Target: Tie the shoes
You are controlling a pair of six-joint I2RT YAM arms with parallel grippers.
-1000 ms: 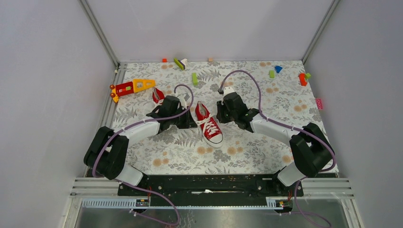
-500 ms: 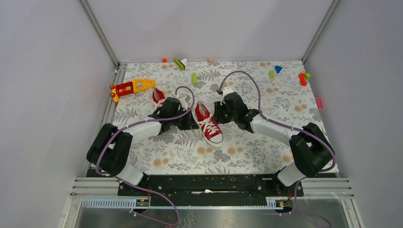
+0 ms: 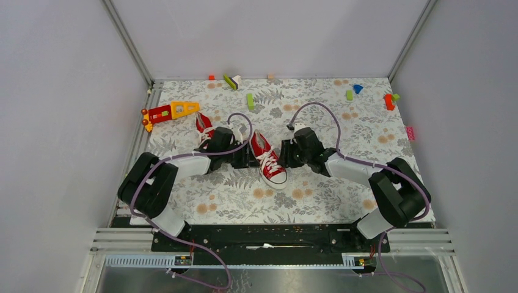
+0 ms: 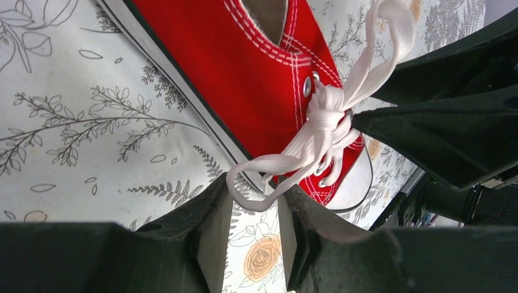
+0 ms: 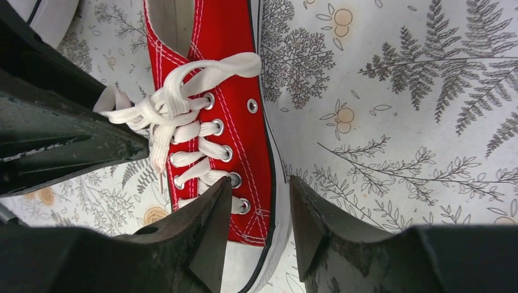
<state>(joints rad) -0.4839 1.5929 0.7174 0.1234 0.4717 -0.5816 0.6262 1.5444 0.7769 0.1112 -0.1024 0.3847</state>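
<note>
While both arms reach in toward the middle of the tabletop [image 3: 317,195], one red canvas sneaker [image 3: 269,160] lies there between them. Its white toe cap is turned to the near edge and a little to the right. The second red sneaker [image 3: 202,122] lies closer to the left edge, and the left arm hides most of it.

On the middle sneaker the white laces are gathered into a knot [image 4: 327,113] over the upper eyelets. The left end effector [image 4: 255,213] stands at the shoe's left side with its fingers spread. A lace loop [image 4: 244,177] hangs at the gap between them, but neither finger presses on it. The right end effector [image 5: 259,183] is on the other side, also spread, above the sole edge near the toe, and it holds nothing. A red-and-yellow toy piece [image 3: 169,112] lies toward the far left corner, and a green block [image 3: 250,101] lies near the far edge.
</note>
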